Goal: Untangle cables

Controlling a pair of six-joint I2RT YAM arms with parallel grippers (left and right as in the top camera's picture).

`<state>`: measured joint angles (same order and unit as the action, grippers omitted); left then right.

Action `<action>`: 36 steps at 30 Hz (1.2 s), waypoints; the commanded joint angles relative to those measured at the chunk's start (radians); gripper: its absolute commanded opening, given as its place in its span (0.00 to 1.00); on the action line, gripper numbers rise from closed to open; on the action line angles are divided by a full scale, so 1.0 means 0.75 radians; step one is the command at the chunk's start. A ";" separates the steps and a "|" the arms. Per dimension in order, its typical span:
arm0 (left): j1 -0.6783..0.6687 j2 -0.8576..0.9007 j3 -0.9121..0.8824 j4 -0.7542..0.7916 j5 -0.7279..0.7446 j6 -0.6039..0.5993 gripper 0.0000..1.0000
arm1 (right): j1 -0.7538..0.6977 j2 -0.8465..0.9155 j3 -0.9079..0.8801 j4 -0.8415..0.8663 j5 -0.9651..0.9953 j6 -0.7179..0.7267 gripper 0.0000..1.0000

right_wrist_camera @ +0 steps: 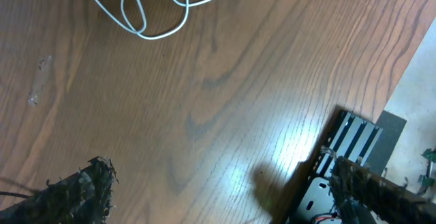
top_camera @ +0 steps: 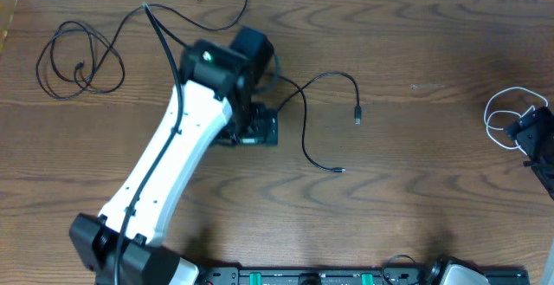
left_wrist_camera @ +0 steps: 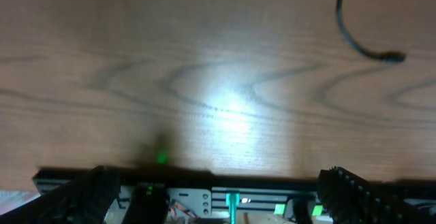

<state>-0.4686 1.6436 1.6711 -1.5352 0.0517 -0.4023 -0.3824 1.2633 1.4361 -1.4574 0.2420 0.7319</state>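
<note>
**Cables.** The white cable [top_camera: 505,114] lies alone in loose loops just ahead of the right gripper [top_camera: 535,138]. It crosses itself but touches no other cord. One black cable [top_camera: 333,76] crosses over itself just to the right of the left gripper [top_camera: 255,131], with both plugs lying free. Its middle runs under the wrist and cannot be followed there. A coiled black cable [top_camera: 82,55] sits well off to that gripper's left, looped over itself several times. A strand trails from it along the table's far edge; whether that strand is a separate cord cannot be told.

**Progress.** In my judgement the cords are largely separated. The far-left coil looks like the main work outstanding.

**Grippers.** Both have their jaws spread wide with nothing between them, and both hang over bare wood.

**Surface.** The table [top_camera: 415,216] is dark, glossy wood grain, with lamp glare beneath the left gripper. A rail with green lights [top_camera: 303,276] runs along the near edge.

**Room.** A pale strip shows beyond the far edge. Pale floor shows past the table's side by the right gripper.
</note>
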 commanded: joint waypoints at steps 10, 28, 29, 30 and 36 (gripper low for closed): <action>0.032 -0.230 -0.131 -0.002 -0.061 -0.090 0.98 | -0.006 -0.002 0.001 -0.002 0.013 0.020 0.99; 0.042 -0.404 -0.133 -0.141 -0.167 -0.142 0.98 | -0.006 -0.002 0.001 -0.002 0.013 0.020 0.99; 0.042 -0.419 -0.133 -0.146 -0.176 -0.145 0.98 | -0.006 -0.002 0.001 -0.002 0.013 0.020 0.99; 0.042 -0.435 -0.133 -0.148 -0.175 -0.145 0.98 | -0.006 -0.002 0.001 -0.002 0.013 0.020 0.99; 0.043 -0.504 -0.133 -0.148 -0.175 -0.146 0.98 | -0.006 -0.002 0.001 -0.002 0.012 0.020 0.99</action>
<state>-0.4412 1.2907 1.5764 -1.6096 -0.0532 -0.4980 -0.3824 1.2633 1.4361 -1.4574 0.2417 0.7319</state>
